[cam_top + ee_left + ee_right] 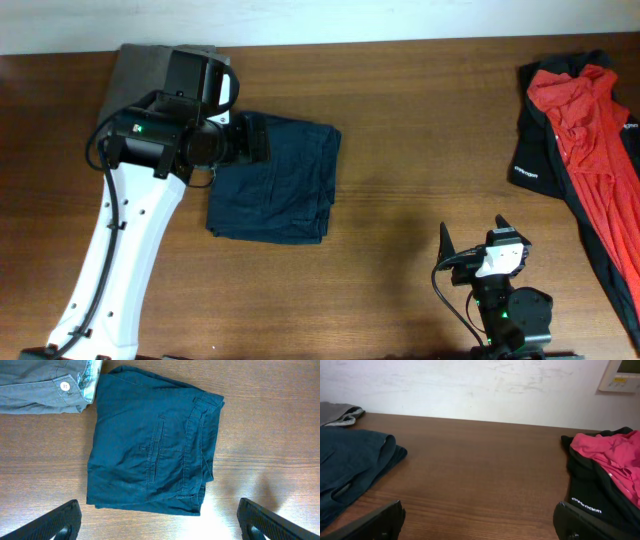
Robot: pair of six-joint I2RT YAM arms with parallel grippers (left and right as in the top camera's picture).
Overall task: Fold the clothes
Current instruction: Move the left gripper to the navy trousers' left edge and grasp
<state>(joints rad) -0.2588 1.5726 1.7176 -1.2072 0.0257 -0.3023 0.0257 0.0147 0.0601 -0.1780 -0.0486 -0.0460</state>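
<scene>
Left gripper: black fingers spread wide apart, hanging over the folded navy cloth, left of centre in the overhead frame.
Right gripper: fingers spread wide apart, lower right of the frame, gripping nothing.
Dark navy fabric garment: folded into a rectangle, flat on the brown wooden table, slit pocket facing up.
Olive-grey fabric trousers with a small pale button: upper left, edge meeting the navy garment's corner.
Red-and-black soft top: rumpled at the right edge, well apart from the rest.
</scene>
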